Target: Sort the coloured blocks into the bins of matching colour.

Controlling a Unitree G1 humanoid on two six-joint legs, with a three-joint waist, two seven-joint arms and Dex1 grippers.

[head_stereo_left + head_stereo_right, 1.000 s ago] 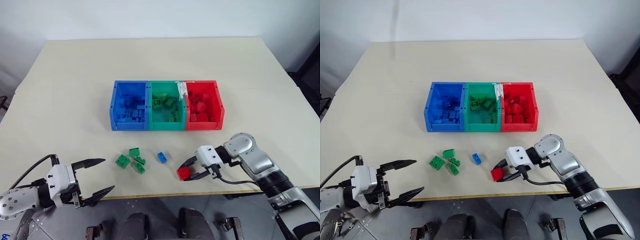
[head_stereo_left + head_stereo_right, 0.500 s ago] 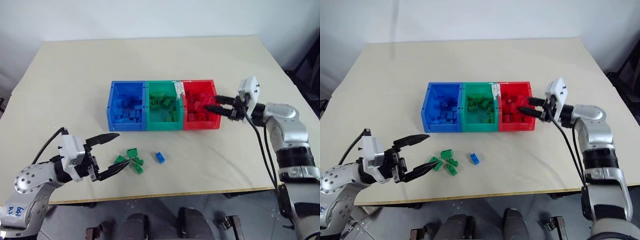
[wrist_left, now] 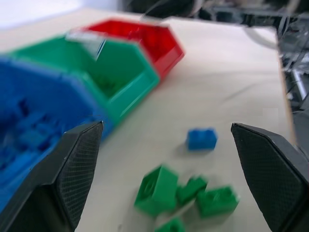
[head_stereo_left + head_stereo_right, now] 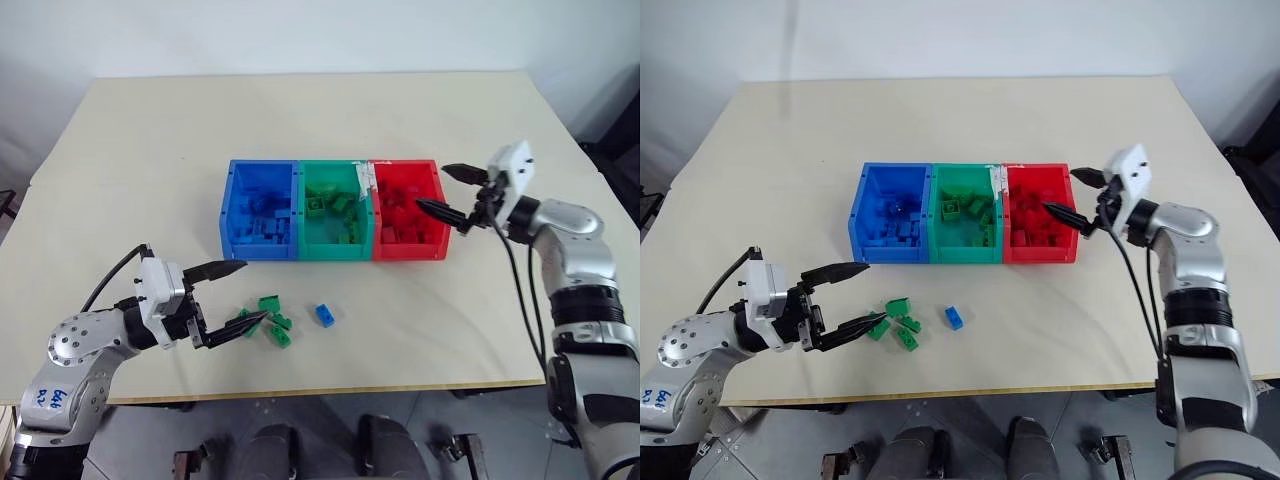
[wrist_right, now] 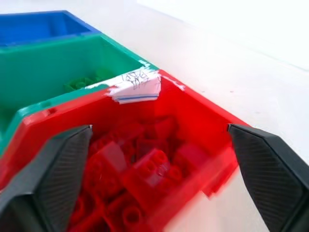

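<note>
Three joined bins stand mid-table: blue [image 4: 258, 250], green [image 4: 335, 251] and red [image 4: 410, 252], each holding bricks of its own colour. A white tag [image 4: 365, 177] sits between green and red. Several green blocks [image 4: 271, 321] lie in a cluster in front of the bins, a blue block [image 4: 324, 315] just to their right. My left gripper [image 4: 255, 291] is open, level, its lower fingertip at the cluster's left edge. My right gripper [image 4: 432, 187] is open and empty at the red bin's right rim. Red bricks [image 5: 149, 169] lie in the bin below it.
The beige table [image 4: 140, 150] has wide bare areas left, right and behind the bins. Its front edge [image 4: 330, 385] runs a short way in front of the loose blocks. A cable [image 4: 520, 290] hangs along my right arm.
My right gripper carried the red block from the table's front up to the red bin and has opened; nothing sits between its fingers now. My left gripper has advanced toward the green blocks.
</note>
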